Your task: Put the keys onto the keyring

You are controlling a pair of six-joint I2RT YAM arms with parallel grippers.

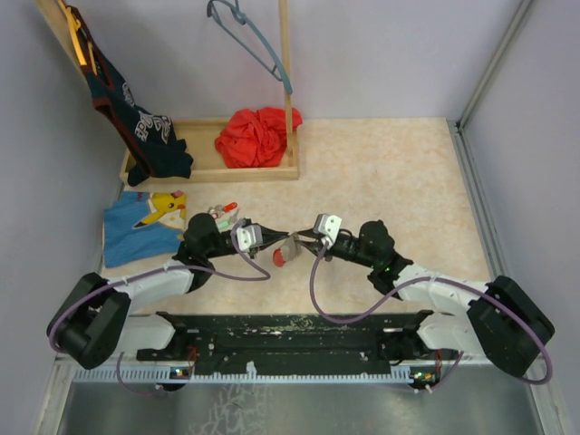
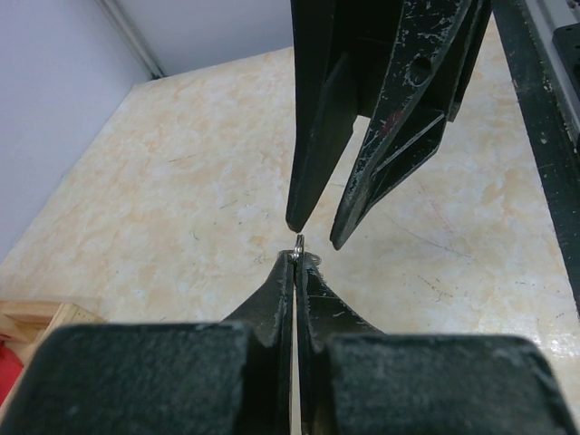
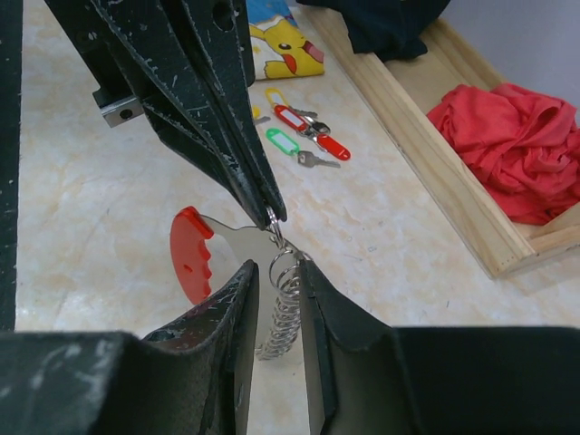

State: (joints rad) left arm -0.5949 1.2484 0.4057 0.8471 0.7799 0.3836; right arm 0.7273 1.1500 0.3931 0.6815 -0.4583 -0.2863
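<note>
Right pincer (image 3: 276, 272) is sitting closest to the lens in its own wrist view. Its jaws are standing apart on either side of the grey coil (image 3: 281, 313) of the keyring (image 3: 225, 245), flanking it rather than squeezing it as far as I'm seeing, though the gaps are thin. Left pincer (image 3: 271, 211) is pointing sideways at it from the left, clamped fully closed and pinching the top loop of that coil right at its tips. So the keyring is hanging off the left pincer, with its red loop (image 3: 188, 258) dangling just beside one of the right pincer's fingers. I can't tell whether the bottom of the coil is touching the table (image 3: 91, 236). I'm guessing the left one is acting as the vise, holding the ring up and steady so the right one can grab the coil below and work a turn open. The keys (image 3: 308, 130) are lying in a little bunch on the table, out past the left pincer's fingers and well apart from both pincers, near the blue cloth (image 3: 281, 45). Neither pincer is touching them, so I'm reckoning nothing is getting threaded on yet. Someone's going to have to let go of the ring to fetch one, and that's where it's looking fiddly to me.
</note>
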